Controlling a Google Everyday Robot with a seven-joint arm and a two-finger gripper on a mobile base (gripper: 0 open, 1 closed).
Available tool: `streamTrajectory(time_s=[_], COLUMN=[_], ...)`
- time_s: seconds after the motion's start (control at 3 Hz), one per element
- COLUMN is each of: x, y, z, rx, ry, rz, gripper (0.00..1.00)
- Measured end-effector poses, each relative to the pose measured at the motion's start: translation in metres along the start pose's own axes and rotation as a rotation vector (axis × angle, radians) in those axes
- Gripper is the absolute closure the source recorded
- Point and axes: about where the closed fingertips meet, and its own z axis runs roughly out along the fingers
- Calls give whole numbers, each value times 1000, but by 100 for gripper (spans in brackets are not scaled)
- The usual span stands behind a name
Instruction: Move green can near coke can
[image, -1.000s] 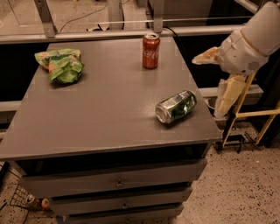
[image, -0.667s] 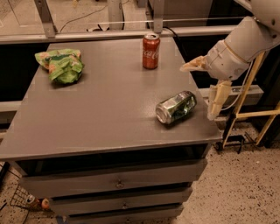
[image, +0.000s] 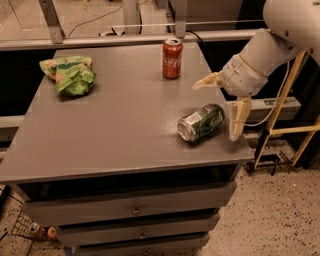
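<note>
The green can (image: 201, 122), silver with green label patches, lies on its side near the front right corner of the grey table (image: 120, 125). The coke can (image: 172, 58), red with white script, stands upright at the back of the table, right of centre. My gripper (image: 220, 107) hangs just right of the green can, open, with one pale finger (image: 237, 118) pointing down beside the can and the other (image: 206, 81) pointing left above and behind it. It holds nothing.
A crumpled green and orange chip bag (image: 70, 74) lies at the back left of the table. A wooden frame (image: 290, 100) stands to the right of the table. The table's right edge runs just under my gripper.
My gripper has moved left, from off the table's right side to just beside the green can. The cans and the bag have not moved.
</note>
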Motion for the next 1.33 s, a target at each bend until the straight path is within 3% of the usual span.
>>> streamTrajectory(time_s=[0.33,0.67,1.0,1.33], x=[-4,-5,-3,2], y=[2,3,2,-1], z=[8,14,19,18], rx=[-26,-44,-60,-56], ry=[7,15,31,46], rz=[-25,-26,-19,-6], gripper=[0,18,49,72])
